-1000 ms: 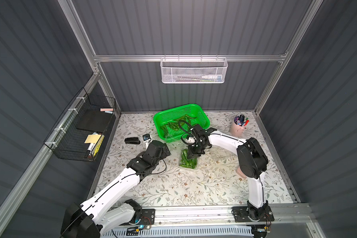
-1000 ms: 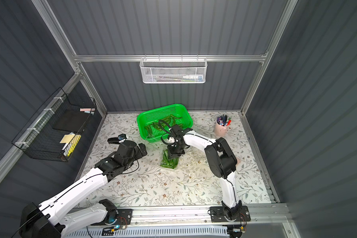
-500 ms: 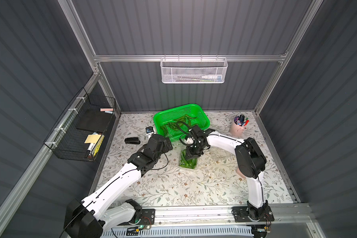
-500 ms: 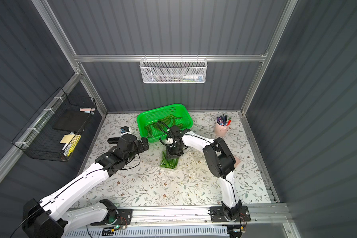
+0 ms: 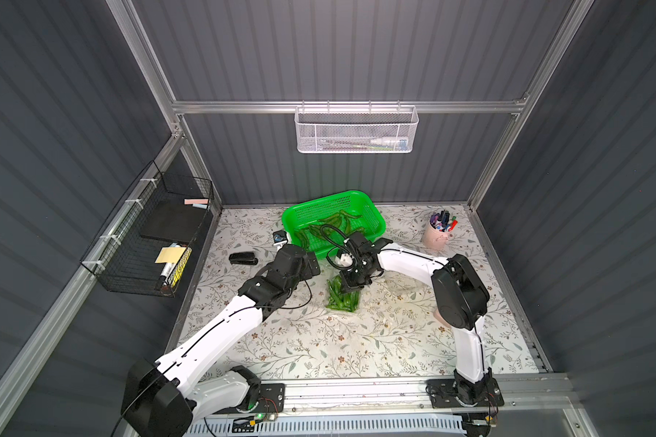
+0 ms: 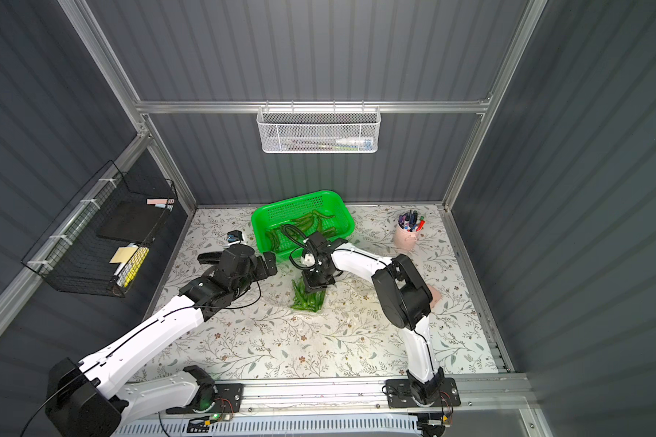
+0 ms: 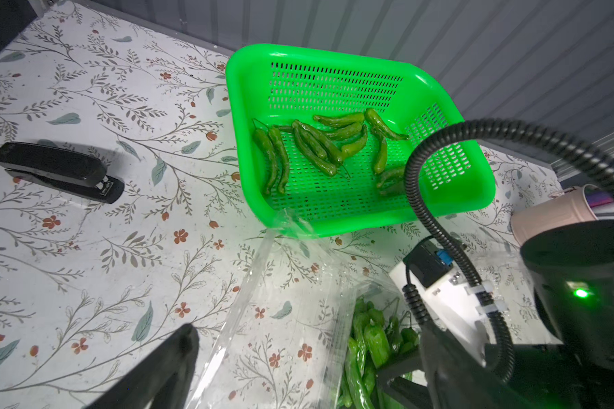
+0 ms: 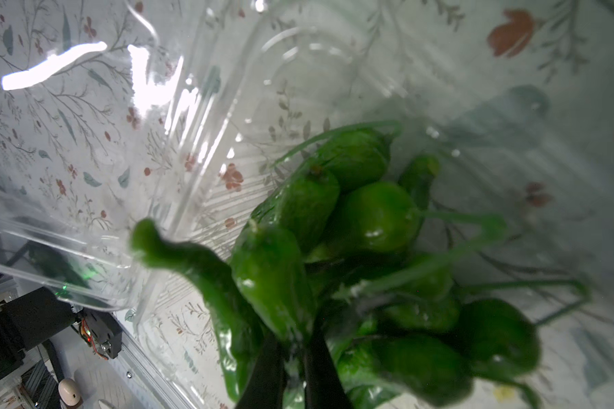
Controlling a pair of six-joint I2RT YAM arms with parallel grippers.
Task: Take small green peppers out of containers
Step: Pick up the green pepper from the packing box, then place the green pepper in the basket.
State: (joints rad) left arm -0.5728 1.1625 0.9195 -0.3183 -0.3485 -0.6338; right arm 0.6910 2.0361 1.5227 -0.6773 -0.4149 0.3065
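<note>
Listing one clear container [image 7: 337, 311] at mid-table, its lid [image 7: 263, 283] folded open to the left and small green peppers [image 5: 339, 297] piled inside, just on the near side of the green basket [image 5: 375, 217], which held more loose peppers. Down in that pile the right gripper [image 8: 293, 341] had its jaws pinched nearly together on the container's plastic. Just left of the container hung the left gripper [image 7: 298, 371], jaws wide apart and empty, with a black stapler [image 5: 243, 259] farther left and a pink pen cup [image 5: 436, 236] at far right.
</note>
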